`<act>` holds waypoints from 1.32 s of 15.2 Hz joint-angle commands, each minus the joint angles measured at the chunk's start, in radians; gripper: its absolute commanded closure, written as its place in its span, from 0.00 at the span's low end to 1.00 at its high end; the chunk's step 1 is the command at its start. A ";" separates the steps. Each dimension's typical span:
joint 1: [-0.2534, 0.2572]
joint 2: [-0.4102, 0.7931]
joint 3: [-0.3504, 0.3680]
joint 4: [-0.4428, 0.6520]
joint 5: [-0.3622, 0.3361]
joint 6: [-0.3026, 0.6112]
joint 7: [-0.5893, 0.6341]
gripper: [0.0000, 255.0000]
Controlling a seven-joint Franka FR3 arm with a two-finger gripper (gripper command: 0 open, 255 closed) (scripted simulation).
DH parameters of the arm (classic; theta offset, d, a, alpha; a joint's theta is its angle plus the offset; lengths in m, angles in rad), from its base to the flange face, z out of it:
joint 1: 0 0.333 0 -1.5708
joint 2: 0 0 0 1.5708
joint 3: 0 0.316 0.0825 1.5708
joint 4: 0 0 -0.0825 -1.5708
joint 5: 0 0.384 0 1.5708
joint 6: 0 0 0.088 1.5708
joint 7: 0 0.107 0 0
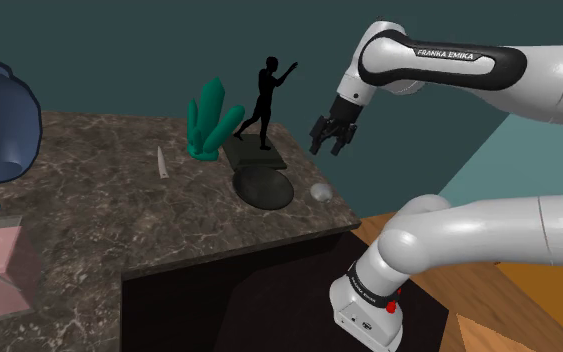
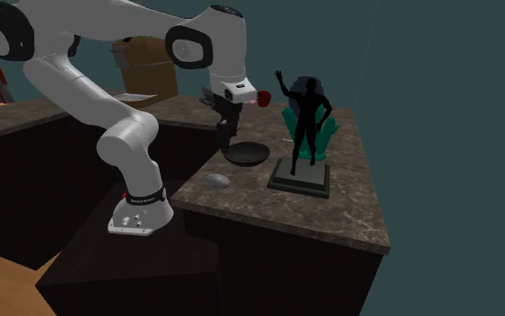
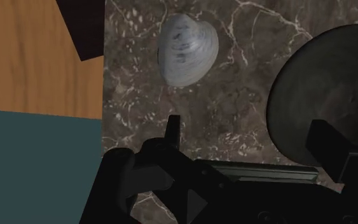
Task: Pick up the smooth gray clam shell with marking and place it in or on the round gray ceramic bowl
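Gripper: all-black two-finger gripper hanging above the counter on the white arm. Its fingers stand well apart, and nothing is between them or held by them.
Shell: smooth pale grey clam shell with fine curved lines and a few dark marks. It lies flat on the counter below the hand, apart from both fingers, out past the tip of the finger farther from the bowl. It sits close to the counter's edge.
Bowl: round dark grey bowl, shallow and plain inside. It stands on the counter below the hand, partly behind the other finger, near the shell but not touching it.
Counter: dark brown marble countertop with pale veins, beneath the hand. It carries both the shell and the bowl.
Statue: black figure of a standing person with one arm raised, on a dark flat slab base. It stands beyond the bowl, farther from the hand than the shell is.
Crystal: green cluster of upright pointed crystals, just behind the statue and well apart from the hand.
Spike: small white curved spike on the counter, farther from the hand than the crystals.
Floor: orange-brown wooden floor, seen past the counter's edge beside the shell.
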 commanded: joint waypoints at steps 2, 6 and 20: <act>-0.026 0.029 -0.045 -0.073 -0.012 0.058 -0.026 0.00; -0.058 0.078 -0.101 -0.142 -0.028 0.122 -0.061 0.00; -0.050 0.110 -0.106 -0.228 -0.024 0.240 -0.065 0.00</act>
